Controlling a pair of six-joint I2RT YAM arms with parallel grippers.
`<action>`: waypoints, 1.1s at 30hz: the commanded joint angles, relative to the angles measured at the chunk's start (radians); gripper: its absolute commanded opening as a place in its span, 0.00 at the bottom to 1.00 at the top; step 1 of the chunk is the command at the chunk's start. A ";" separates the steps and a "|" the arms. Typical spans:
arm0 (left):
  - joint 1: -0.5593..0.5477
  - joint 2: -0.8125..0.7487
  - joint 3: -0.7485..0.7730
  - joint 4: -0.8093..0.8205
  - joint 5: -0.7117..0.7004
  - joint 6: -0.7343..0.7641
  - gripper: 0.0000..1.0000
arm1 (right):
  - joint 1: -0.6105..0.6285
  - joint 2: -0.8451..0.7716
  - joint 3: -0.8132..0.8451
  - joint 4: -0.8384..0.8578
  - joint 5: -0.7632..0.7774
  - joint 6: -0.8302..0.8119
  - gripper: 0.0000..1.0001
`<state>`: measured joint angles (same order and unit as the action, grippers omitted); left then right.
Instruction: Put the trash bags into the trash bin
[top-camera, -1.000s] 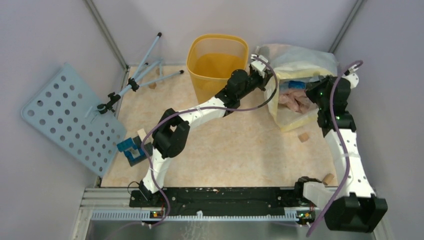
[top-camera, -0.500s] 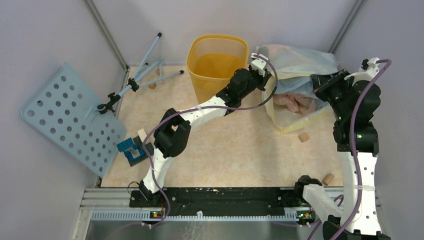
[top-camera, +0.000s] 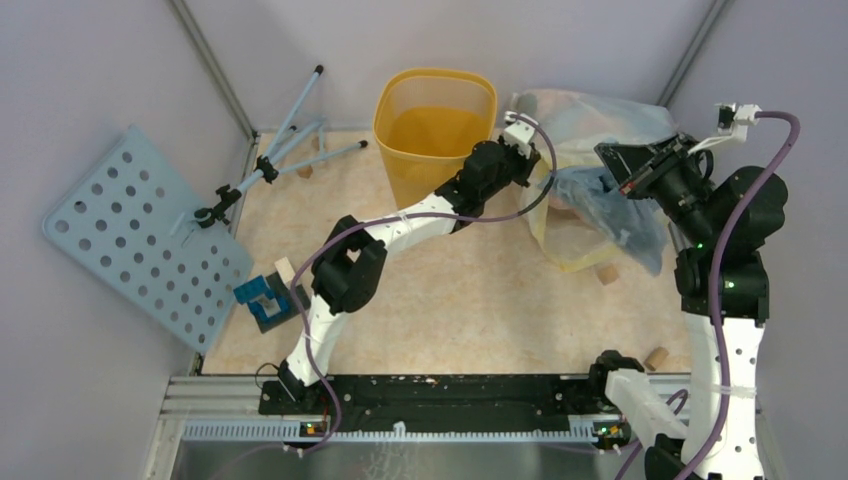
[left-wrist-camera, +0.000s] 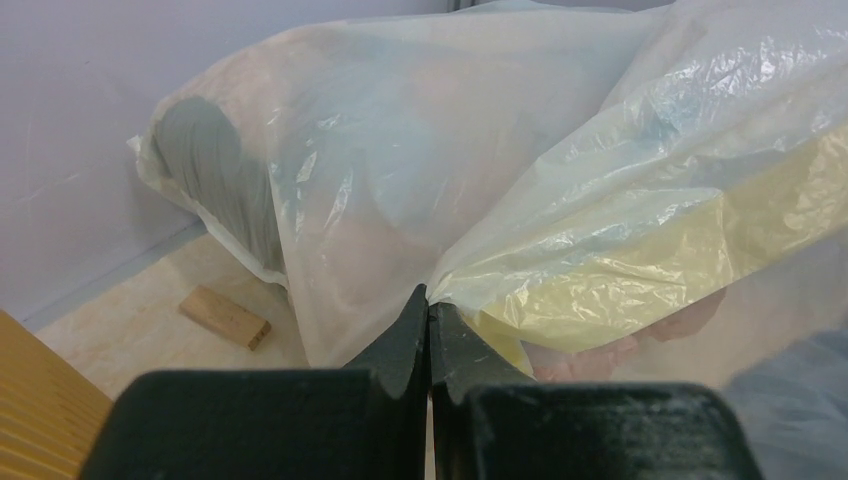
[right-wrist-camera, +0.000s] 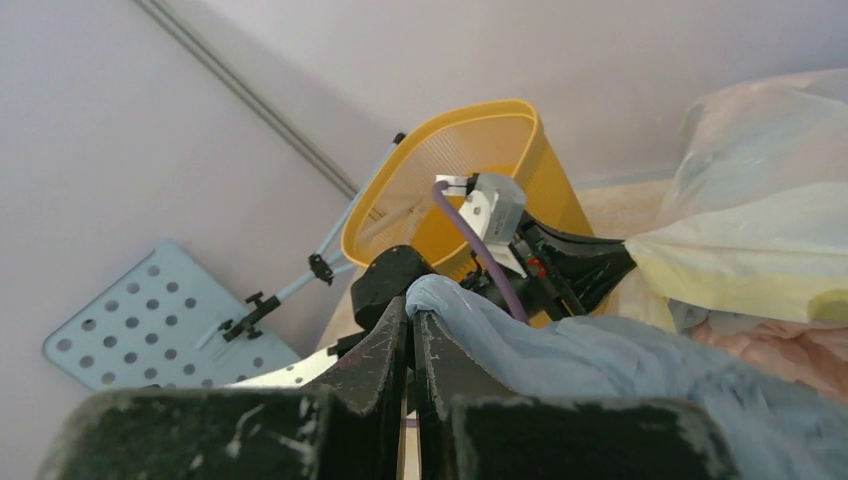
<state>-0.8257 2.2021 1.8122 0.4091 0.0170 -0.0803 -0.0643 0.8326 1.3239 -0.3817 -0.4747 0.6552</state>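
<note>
Rising up and back since a moment ago, the right pincer (top-camera: 608, 175) has drawn the grey-blue bag (top-camera: 618, 208) out of the whitish-yellow sack (top-camera: 590, 108); its jaws are closed flat on a fold of that film, which trails down and away beneath the pincer; this is not the bag the task wants, so I judge the pull a clearing move that uncovers the sack's contents, not progress toward the bin; the pale pink bag (right-wrist-camera: 792, 352) lies below and beyond the right pincer's tips, inside the sack's mouth, partly under the blue film and untouched; the trash bin (top-camera: 436, 72) stands upright just beside the left pincer (top-camera: 538, 160), off to its left, and no bag shows in it; the left pincer has not shifted; its jaws are pressed together on the sack's rim, holding the mouth taut; the left arm reaches long and low across the table; the right arm stands folded high, wrist held level.
</note>
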 joint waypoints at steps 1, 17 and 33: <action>0.004 -0.032 0.006 0.021 -0.040 0.000 0.00 | -0.009 -0.023 0.014 0.064 -0.093 0.041 0.00; 0.015 -0.132 -0.087 0.014 -0.022 -0.023 0.00 | -0.009 -0.187 -0.562 -0.073 -0.194 0.074 0.00; 0.027 -0.175 -0.129 0.011 0.020 -0.032 0.00 | 0.297 0.013 -0.642 -0.022 0.263 0.012 0.96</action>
<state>-0.8085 2.0968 1.6901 0.3878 0.0093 -0.1032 0.1257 0.8028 0.7124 -0.5179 -0.3614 0.6445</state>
